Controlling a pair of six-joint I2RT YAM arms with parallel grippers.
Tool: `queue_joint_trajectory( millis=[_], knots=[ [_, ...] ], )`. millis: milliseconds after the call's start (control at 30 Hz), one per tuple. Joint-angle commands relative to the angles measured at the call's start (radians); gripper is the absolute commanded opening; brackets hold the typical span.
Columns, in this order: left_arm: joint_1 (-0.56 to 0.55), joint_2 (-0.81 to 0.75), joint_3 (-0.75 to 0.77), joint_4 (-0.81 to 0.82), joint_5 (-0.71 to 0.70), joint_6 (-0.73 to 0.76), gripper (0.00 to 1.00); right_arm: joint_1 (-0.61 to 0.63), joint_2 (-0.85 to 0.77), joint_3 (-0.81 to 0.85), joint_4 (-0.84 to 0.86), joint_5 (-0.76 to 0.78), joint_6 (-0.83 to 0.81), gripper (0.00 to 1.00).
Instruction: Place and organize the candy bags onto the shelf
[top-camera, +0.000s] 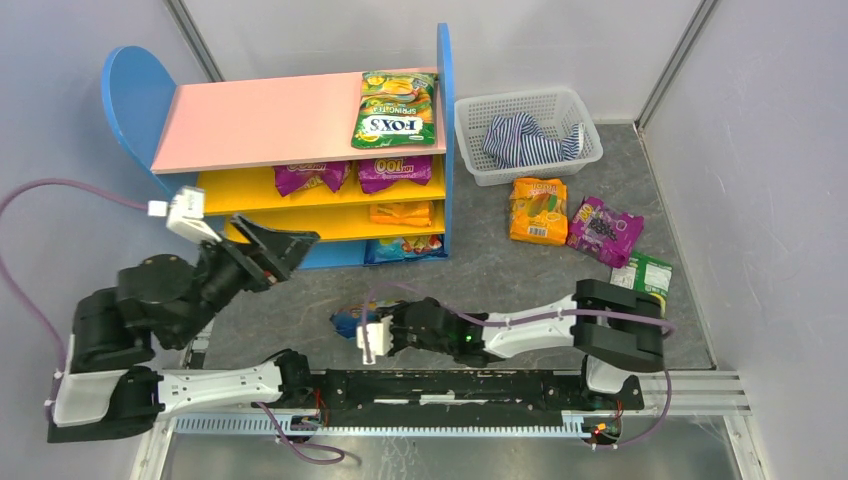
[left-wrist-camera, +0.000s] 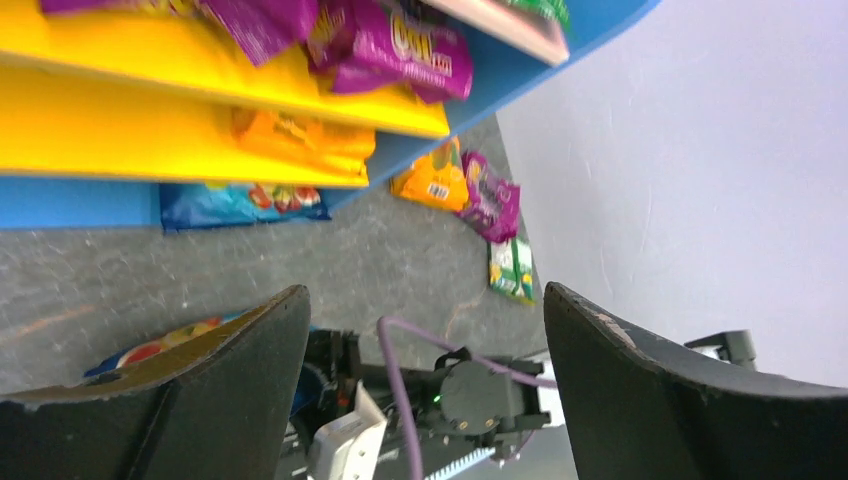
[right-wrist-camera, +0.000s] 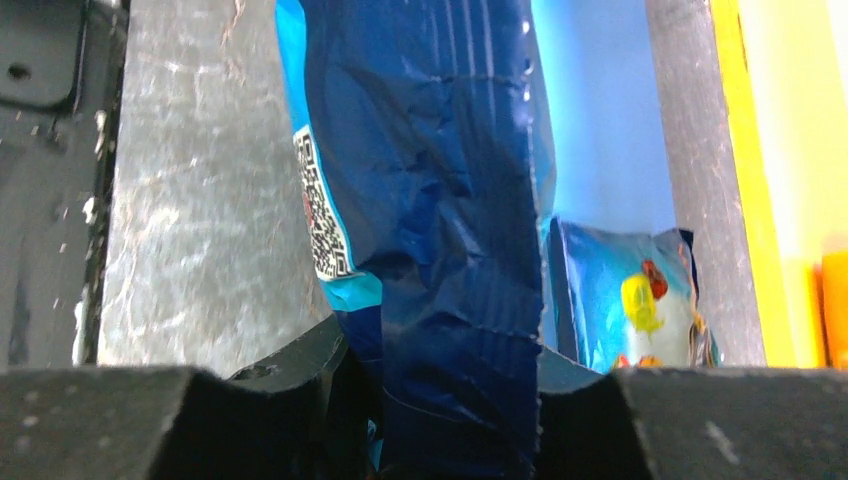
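Low in the top view, the right gripper (top-camera: 362, 326) hangs just above the grey floor (top-camera: 500, 270) at lower centre, closed on the edge of a blue candy bag (top-camera: 346, 320). At centre left, the left gripper (top-camera: 285, 245) hangs with its jaws spread wide and nothing between them, just in front of the shelf (top-camera: 260, 120). A FOX'S bag (top-camera: 398, 110) rests on the right end of the pink top board. Two purple bags (top-camera: 312, 177) (top-camera: 393, 172) sit on the upper yellow board, an orange bag (top-camera: 402, 212) on the lower one, and a second blue bag (top-camera: 405, 248) lies at the bottom. To the right of the shelf stands a white basket (top-camera: 515, 95) holding a striped cloth (top-camera: 530, 140). Below it on the floor lie a loose orange bag (top-camera: 538, 210), a loose purple bag (top-camera: 603, 230) touching it, and a green bag (top-camera: 645, 272) near the right arm.

Seen from the left wrist, the left gripper (left-wrist-camera: 422, 295) stands wide and empty, with the shelf (left-wrist-camera: 120, 110) across the upper left and the three loose bags on the floor to the right of centre.

Seen from the right wrist, the right gripper (right-wrist-camera: 450, 420) pinches the blue candy bag (right-wrist-camera: 440, 200), whose QR code faces left. The second blue bag (right-wrist-camera: 630, 300) sits at centre right against the blue shelf base.
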Motion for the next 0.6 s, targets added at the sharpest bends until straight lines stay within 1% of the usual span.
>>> queue_joint_trajectory(
  millis=[0, 67, 200, 333, 567],
  knots=[
    [0.003, 0.018, 0.101, -0.071, -0.118, 0.11, 0.92, 0.0, 0.075, 0.222, 0.094, 0.019, -0.054, 0.29],
    [0.002, 0.031, 0.137, -0.079, -0.12, 0.124, 0.93, 0.001, 0.131, 0.308, 0.073, 0.046, -0.069, 0.29],
    [0.002, 0.058, 0.182, -0.106, -0.126, 0.133, 0.95, 0.0, 0.23, 0.45, 0.087, 0.093, -0.116, 0.26],
    [0.002, 0.062, 0.17, -0.129, -0.141, 0.128, 0.97, -0.001, 0.321, 0.573, 0.103, 0.11, -0.187, 0.25],
    [0.003, 0.041, 0.13, -0.139, -0.142, 0.089, 0.98, -0.022, 0.484, 0.801, 0.073, 0.102, -0.313, 0.25]
  ],
)
